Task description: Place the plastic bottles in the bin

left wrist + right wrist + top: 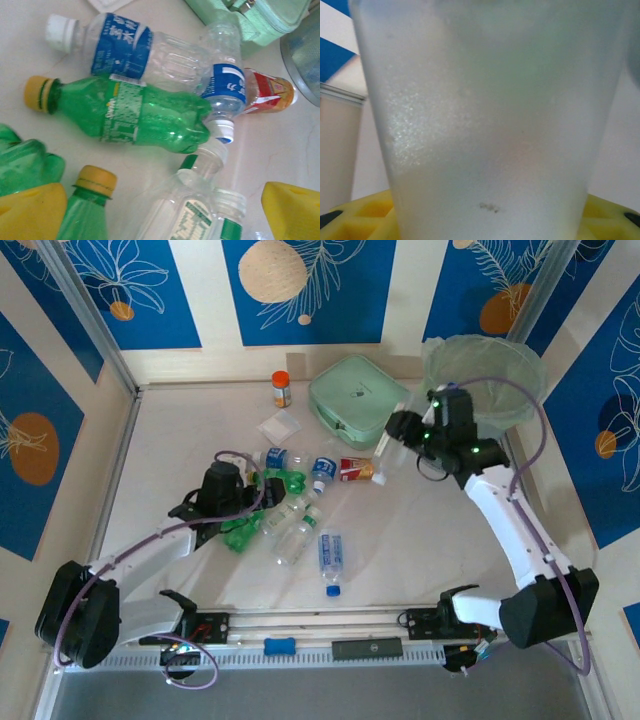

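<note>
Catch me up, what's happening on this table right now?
The left tool hangs open over a heap of plastic bottles lying on the table. The right tool is up beside the bin, with its fingers either side of a frosted clear object, probably a bottle. It is gripping it.

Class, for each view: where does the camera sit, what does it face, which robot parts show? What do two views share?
Top: above, behind; faces down on table; left arm, right arm.
Left wrist: faces bottles; yellow fingertips.
Right wrist: faces frosted container close up; yellow fingers.
Shared: top and left wrist, red-labelled bottle.
</note>
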`<state>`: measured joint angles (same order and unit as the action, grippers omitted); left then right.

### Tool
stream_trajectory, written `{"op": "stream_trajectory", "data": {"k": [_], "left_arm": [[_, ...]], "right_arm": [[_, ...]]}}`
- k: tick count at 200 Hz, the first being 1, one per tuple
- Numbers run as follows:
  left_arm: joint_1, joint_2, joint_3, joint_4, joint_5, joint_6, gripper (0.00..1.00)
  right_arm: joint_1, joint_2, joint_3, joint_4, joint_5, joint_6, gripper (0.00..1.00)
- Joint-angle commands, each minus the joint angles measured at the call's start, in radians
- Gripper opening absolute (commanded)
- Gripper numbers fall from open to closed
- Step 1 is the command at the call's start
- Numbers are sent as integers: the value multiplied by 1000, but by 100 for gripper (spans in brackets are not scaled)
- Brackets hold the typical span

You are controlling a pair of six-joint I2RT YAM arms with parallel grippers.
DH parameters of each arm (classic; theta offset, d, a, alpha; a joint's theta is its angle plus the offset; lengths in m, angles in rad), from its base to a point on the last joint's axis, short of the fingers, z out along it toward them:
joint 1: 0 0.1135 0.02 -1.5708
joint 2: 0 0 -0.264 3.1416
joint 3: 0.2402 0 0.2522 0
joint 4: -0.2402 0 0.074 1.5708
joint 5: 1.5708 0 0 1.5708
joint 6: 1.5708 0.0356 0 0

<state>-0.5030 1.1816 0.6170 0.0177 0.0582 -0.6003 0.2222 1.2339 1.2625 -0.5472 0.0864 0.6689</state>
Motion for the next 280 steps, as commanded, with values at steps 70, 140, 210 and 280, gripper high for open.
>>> {"op": "stream_trajectory", "data": {"k": [70, 140, 210, 280], "left_arm": [[-138, 107, 101, 57, -17, -8, 99], [-196, 149, 98, 79, -6, -8, 99], [-207, 138, 87, 61, -26, 4, 99], [-212, 117, 85, 32, -49, 3, 99]], "right_arm": [[-412, 136, 408, 30, -137, -38, 46], [-480, 379, 561, 123, 20, -7, 45], [-483, 580, 654, 3, -69, -20, 48], [-465, 672, 796, -121, -82, -33, 78]]}}
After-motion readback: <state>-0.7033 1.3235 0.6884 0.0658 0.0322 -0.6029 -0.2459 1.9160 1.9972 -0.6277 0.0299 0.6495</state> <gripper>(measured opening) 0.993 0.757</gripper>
